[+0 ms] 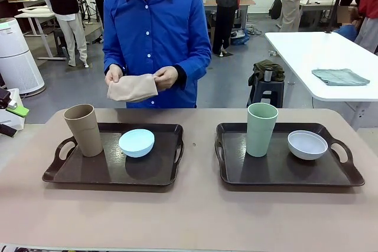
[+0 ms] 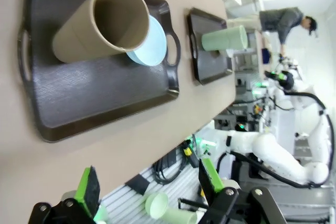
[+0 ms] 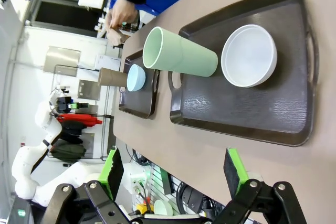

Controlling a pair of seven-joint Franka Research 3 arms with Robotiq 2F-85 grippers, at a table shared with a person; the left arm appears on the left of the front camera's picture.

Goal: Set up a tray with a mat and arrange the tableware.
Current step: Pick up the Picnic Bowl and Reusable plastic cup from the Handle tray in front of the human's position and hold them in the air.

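Left gripper (image 2: pixel 149 184): jaws wide apart, green pads facing each other, nothing between them; it is held up in the air at the left side of the table (image 1: pixel 189 216). Right gripper (image 3: pixel 173 170): same, jaws wide, holding nothing, also up in the air, at the right side.

Near strip of the tan tabletop is bare. Mid-table, two dark brown handled trays sit side by side, apart from each other.

Left tray (image 1: pixel 118 172):
- tan tumbler (image 1: pixel 84 129) upright, far-left part of the tray
- light blue bowl (image 1: pixel 136 143) just right of it, mouth up, a small gap between them in the front view

Right tray (image 1: pixel 277 169):
- mint green tumbler (image 1: pixel 261 129) upright, left half of the tray
- white bowl (image 1: pixel 307 144) to its right, mouth up, apart from the tumbler

No mat lies on either tray; dark tray floors show under the ware.

Far side of the table: person in a blue shirt stands behind the left tray. Folded beige mat (image 1: pixel 133 88) is held up in front of the body, above and beyond the table's far edge, one hand (image 1: pixel 114 75) on its left end, other hand (image 1: pixel 166 78) on its right end.

Farther right: white table (image 1: pixel 307 51) with a grey-green cloth (image 1: pixel 339 77) lying flat on it.
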